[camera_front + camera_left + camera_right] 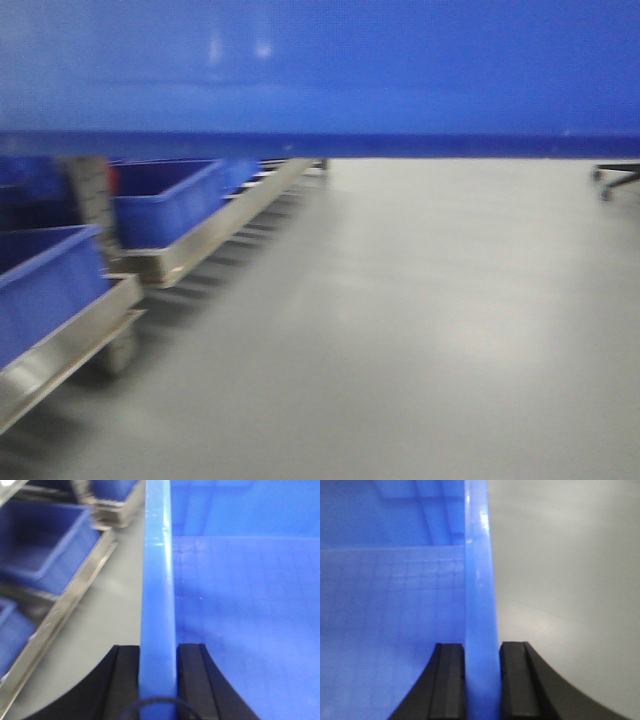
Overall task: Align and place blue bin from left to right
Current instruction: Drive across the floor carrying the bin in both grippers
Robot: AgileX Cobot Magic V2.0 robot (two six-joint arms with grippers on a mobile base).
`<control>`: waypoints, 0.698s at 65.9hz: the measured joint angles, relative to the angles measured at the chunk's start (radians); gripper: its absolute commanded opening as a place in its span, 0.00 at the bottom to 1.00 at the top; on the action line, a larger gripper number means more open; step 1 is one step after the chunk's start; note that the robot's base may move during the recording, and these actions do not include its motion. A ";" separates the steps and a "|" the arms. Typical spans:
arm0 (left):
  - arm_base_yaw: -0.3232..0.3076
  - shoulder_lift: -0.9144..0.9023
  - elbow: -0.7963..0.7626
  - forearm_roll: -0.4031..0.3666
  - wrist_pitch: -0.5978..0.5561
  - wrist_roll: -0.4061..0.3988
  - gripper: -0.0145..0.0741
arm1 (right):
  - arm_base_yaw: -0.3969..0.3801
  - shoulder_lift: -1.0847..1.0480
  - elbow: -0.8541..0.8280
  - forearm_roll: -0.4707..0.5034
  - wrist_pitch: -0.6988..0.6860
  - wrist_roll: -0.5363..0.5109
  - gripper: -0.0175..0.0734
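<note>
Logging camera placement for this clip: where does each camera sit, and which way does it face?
Front: on the robot, facing forward under the blue bin toward floor and smaller bins on metal racks at left; no robot parts show.
Left wrist: behind the left gripper, looking along the rim it clamps; racks at left.
Right wrist: behind the right gripper, clamped on the opposite rim; floor at right.
Both wrists share the bin's inside.

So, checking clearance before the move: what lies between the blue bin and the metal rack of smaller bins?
Only bare grey floor. The left wrist view shows it between the blue bin and the rack.
</note>
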State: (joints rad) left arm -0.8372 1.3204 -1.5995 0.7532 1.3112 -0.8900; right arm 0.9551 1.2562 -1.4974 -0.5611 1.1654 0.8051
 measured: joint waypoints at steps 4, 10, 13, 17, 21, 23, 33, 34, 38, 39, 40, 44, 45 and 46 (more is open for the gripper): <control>0.000 0.000 0.000 0.000 0.000 0.000 0.04 | 0.000 0.000 0.000 0.000 0.000 0.000 0.11; 0.000 0.000 0.000 0.000 0.000 0.000 0.04 | 0.000 0.000 0.000 0.000 0.000 0.000 0.11; 0.000 0.000 0.000 0.000 0.000 0.000 0.04 | 0.000 0.000 0.000 0.000 0.000 0.000 0.11; 0.000 0.000 0.000 0.000 0.000 0.000 0.04 | 0.000 0.000 0.000 0.000 0.000 0.000 0.11; 0.000 0.000 0.000 0.000 0.000 0.000 0.04 | 0.000 0.000 0.000 0.000 0.000 0.000 0.11; 0.000 0.000 0.000 0.000 0.000 0.000 0.04 | 0.000 0.000 0.000 0.000 0.000 0.000 0.11; 0.000 0.000 0.000 0.000 0.000 0.000 0.04 | 0.000 0.000 0.000 0.000 0.000 0.000 0.11; 0.000 0.000 0.000 0.000 0.000 0.000 0.04 | 0.000 0.000 0.000 0.000 0.000 0.000 0.11; 0.000 0.000 0.000 0.000 0.000 0.000 0.04 | 0.000 0.000 0.000 0.000 0.000 0.000 0.11; 0.000 0.000 0.000 0.000 0.000 0.000 0.04 | 0.000 0.000 0.000 0.000 0.000 0.000 0.11; 0.000 0.000 0.000 0.000 0.000 0.000 0.04 | 0.000 0.000 0.000 0.000 0.000 0.000 0.11; 0.000 0.000 0.000 0.000 0.000 0.000 0.04 | 0.000 0.000 0.000 0.000 0.000 0.000 0.11; 0.000 0.000 0.000 0.000 0.000 0.000 0.04 | 0.000 0.000 0.000 0.000 0.000 0.000 0.11; 0.000 0.000 0.000 0.000 0.000 0.000 0.04 | 0.000 0.000 0.000 0.000 0.000 0.000 0.11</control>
State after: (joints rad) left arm -0.8372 1.3204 -1.5995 0.7532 1.3112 -0.8900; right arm 0.9551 1.2562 -1.4974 -0.5611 1.1654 0.8051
